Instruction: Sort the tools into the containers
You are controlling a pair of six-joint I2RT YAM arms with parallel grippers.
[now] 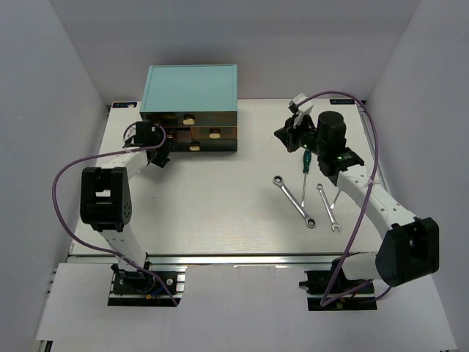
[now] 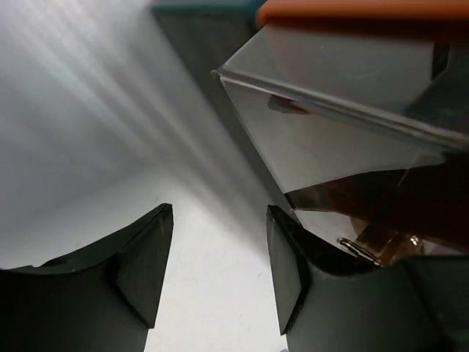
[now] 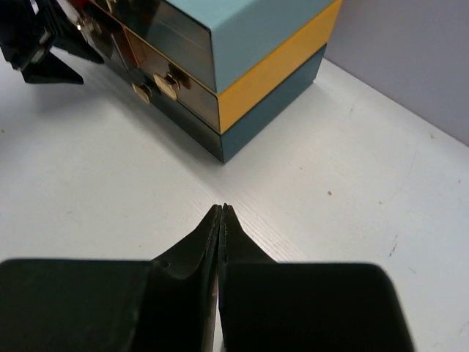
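The teal-topped cabinet (image 1: 192, 88) stands at the back left, with brownish drawers and gold knobs (image 1: 215, 133) on its front. My left gripper (image 1: 164, 154) is open and empty at the cabinet's left front corner. In the left wrist view its fingers (image 2: 146, 264) stand apart over bare table, with a drawer (image 2: 337, 139) and a gold knob (image 2: 374, 246) just to the right. My right gripper (image 1: 281, 135) is shut on nothing, above the table right of the cabinet; its fingertips (image 3: 221, 214) are pressed together. A green-handled screwdriver (image 1: 305, 160) and two silver wrenches (image 1: 294, 200) (image 1: 327, 207) lie under the right arm.
White walls enclose the table on three sides. The right wrist view shows the cabinet (image 3: 256, 51) with its yellow middle layer and the left gripper (image 3: 37, 51) at its far corner. Cables loop from both arms.
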